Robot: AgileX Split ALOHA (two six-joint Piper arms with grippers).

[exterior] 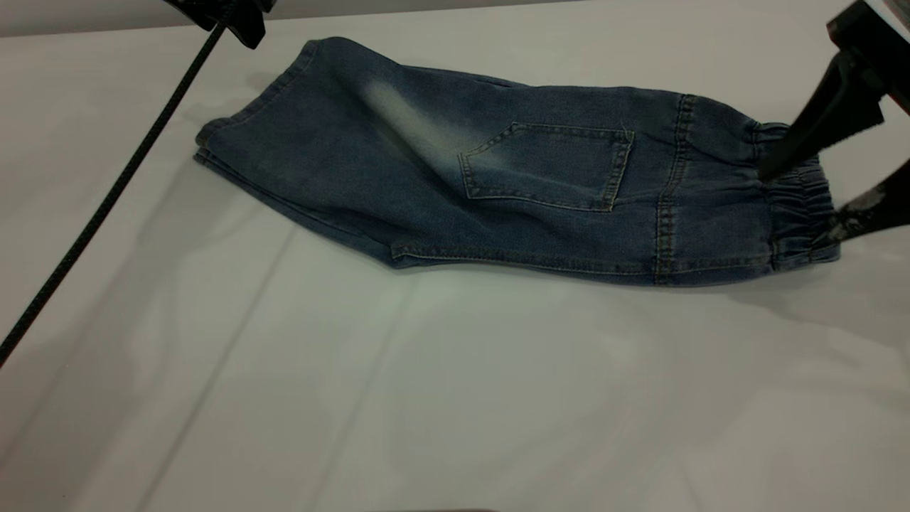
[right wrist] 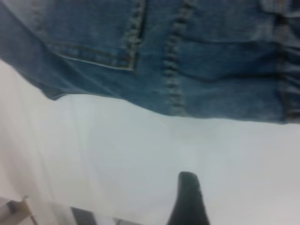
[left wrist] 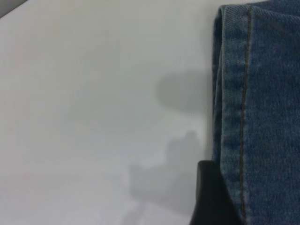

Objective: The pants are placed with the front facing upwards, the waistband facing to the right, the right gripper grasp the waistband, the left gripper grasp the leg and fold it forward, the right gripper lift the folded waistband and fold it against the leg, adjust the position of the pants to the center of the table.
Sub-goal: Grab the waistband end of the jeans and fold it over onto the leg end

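Two black tapered fingers of the right gripper slant down from the upper right edge of the exterior view, spread apart — one tip shows over the middle of the inner edge of the gathered, ruched elastic waistband, the other lies by its near end. The knee-length blue denim pants lie folded lengthwise on the far half of the large pale grey table, patch pocket up, waistband to the right. The left gripper hangs at the top left, just past the leg hem — whether its fingers are apart or together I cannot tell.
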